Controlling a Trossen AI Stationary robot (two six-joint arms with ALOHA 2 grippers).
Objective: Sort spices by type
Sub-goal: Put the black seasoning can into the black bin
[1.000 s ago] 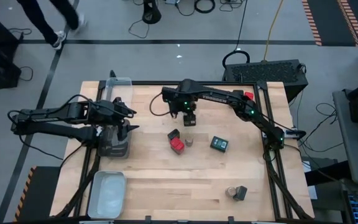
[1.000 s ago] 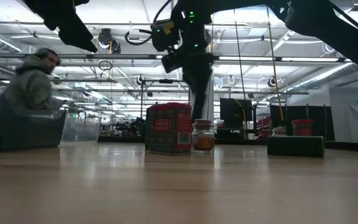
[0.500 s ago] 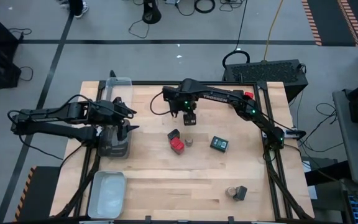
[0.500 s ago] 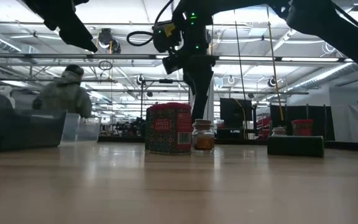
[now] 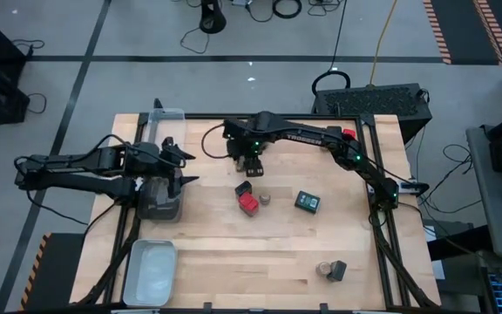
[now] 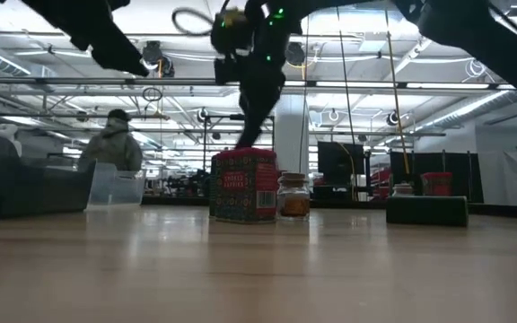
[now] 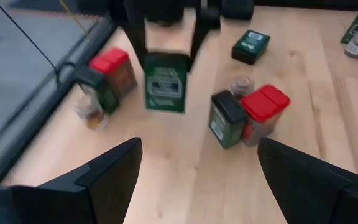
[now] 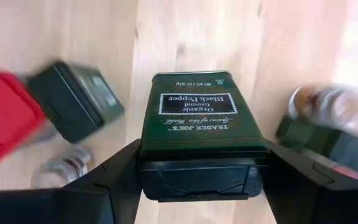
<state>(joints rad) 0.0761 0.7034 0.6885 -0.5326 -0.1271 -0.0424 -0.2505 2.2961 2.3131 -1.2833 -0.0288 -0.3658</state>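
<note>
The right pincer [image 5: 251, 166] hung above the far middle of the desk [image 5: 234, 262], clamped on a dark green black pepper tin [image 8: 196, 118] lifted clear of the wood. Just nearer stood a cluster: a red-lidded tin [image 5: 248, 202], a dark tin [image 5: 243, 188] touching it, and a small round jar [image 5: 266, 199] beside them. Another dark green tin [image 5: 308, 201] lay to the right, and a jar [image 5: 324, 269] with a dark tin [image 5: 337, 269] sat near the right front edge. The left pincer [image 5: 185, 173] hovered with fingers apart over a dark tray [image 5: 159, 208] at the left; a pale tray [image 5: 150, 271] lay nearer.
</note>
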